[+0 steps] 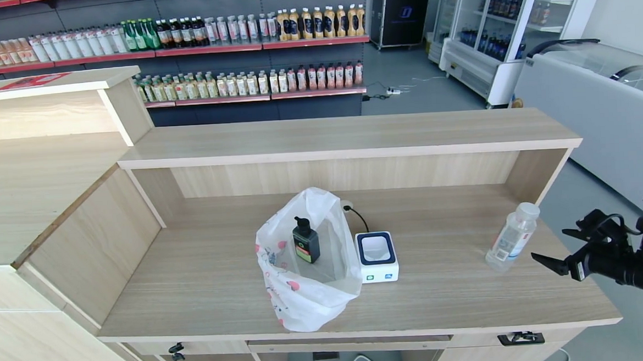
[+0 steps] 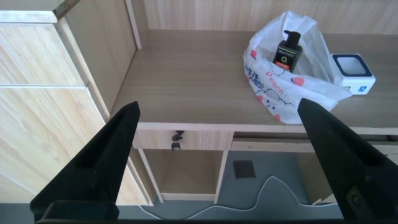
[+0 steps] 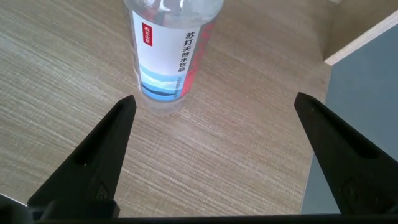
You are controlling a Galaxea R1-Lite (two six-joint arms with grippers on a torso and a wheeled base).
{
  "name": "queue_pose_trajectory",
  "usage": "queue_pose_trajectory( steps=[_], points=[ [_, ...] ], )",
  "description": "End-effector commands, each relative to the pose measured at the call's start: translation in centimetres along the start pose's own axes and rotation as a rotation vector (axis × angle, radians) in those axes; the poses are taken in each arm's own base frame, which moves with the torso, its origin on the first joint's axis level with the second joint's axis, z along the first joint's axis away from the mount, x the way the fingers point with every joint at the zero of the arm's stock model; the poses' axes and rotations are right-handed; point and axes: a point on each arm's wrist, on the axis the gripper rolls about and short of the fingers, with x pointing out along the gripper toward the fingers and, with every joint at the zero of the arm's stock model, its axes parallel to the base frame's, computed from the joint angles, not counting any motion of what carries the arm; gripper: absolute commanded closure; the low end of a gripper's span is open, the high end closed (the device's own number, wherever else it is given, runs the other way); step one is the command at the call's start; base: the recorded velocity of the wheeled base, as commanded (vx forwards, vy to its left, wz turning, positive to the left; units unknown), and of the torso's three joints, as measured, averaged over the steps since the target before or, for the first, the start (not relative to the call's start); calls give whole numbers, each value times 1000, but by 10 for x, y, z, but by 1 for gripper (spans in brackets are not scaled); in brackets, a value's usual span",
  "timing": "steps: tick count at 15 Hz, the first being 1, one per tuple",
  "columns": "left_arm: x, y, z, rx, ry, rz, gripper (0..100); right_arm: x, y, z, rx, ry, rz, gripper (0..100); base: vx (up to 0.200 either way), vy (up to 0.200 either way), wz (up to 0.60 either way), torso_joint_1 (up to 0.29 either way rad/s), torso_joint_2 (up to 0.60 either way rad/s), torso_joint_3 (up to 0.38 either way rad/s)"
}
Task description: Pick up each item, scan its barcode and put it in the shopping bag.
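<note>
A white shopping bag [image 1: 305, 291] with red prints stands open at the middle of the wooden counter [image 1: 442, 284], a dark pump bottle [image 1: 306, 242] upright inside it. Touching the bag at its 3 o'clock sits the white barcode scanner [image 1: 376, 257], window facing up, its black cable [image 1: 359, 217] running off at 11 o'clock towards the back wall of the counter. Well apart, at 3 o'clock from the scanner and near the counter's right end, a clear water bottle [image 1: 511, 237] with a white cap stands on the wood. The right pincer [image 1: 549, 244] hangs just beside it at 4 o'clock, fingers spread wide and empty, the bottle ahead of the gap between them. The left pincer [image 2: 217, 106], likewise spread and empty, is held off the counter's front edge.
</note>
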Motion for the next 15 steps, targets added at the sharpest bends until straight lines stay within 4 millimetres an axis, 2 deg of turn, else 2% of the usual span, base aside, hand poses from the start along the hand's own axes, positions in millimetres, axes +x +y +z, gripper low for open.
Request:
queue_pose_trajectory(
  steps=[1,15],
  points=[
    [0,0,0,0,0,-1,0,8,0,0,-1,-10,8,0,0,0,0,0,0,0],
    [0,0,0,0,0,1,0,50,16,6,-18,-48,87,0,0,0,0,0,0,0]
  ],
)
